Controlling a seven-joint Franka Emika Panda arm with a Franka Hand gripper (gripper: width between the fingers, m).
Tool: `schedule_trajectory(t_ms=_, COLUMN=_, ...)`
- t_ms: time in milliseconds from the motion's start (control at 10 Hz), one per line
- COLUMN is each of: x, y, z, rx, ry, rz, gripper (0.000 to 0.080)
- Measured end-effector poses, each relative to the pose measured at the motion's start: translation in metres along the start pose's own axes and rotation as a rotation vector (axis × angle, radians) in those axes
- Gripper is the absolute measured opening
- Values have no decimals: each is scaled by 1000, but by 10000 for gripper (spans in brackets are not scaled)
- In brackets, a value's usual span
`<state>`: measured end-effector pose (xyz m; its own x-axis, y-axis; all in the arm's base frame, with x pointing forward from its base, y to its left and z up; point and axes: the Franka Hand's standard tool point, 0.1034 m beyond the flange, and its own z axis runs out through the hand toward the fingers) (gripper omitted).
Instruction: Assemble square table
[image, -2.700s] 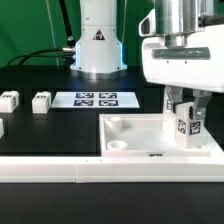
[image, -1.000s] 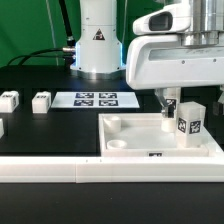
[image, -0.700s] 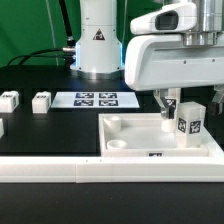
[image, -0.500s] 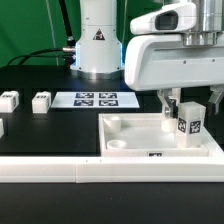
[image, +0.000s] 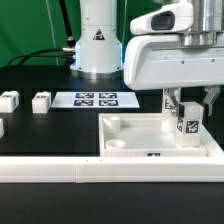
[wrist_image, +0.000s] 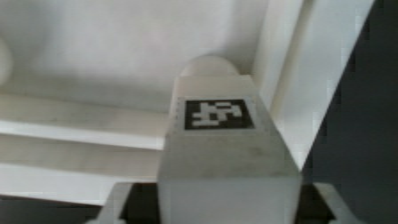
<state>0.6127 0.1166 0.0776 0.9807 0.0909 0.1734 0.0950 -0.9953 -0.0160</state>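
The leg block (image: 189, 125) stands between the gripper's (image: 190, 107) fingers in the square table's (image: 130, 147) corner pocket, though I cannot tell whether they are clamped on it, so seating the leg seems underway and next calls for a firm hold and a twist.

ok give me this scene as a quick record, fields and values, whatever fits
gripper: gripper low over the table top's corner, at the exterior view's right
table top: table top lies flat, rim up
held-area leg: upright leg stands at that corner, between the fingers
grip: cannot tell whether the fingers press on it
spare legs: spare leg and second spare leg lie apart on the black surface, at the exterior view's left
marker board: marker board lies flat behind the table top
rail: long white rail runs along the front
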Motion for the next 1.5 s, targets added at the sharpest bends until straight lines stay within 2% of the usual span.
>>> schedule_trajectory(t_ms=500, x=0, y=5, z=0, rx=22, ry=13, rz=522, gripper=291)
schedule_trajectory(t_ms=1000, x=-3, y=4, z=0, rx=-1, ry=16, rz=1042, gripper=293)
schedule_trajectory(t_ms=1100, x=-4, y=3, z=0, rx=-12, ry=-1, rz=1168, gripper=294)
schedule_trajectory(t_ms=1500, x=-4, y=5, z=0, rx=-9, ry=-17, rz=1399, gripper=294)
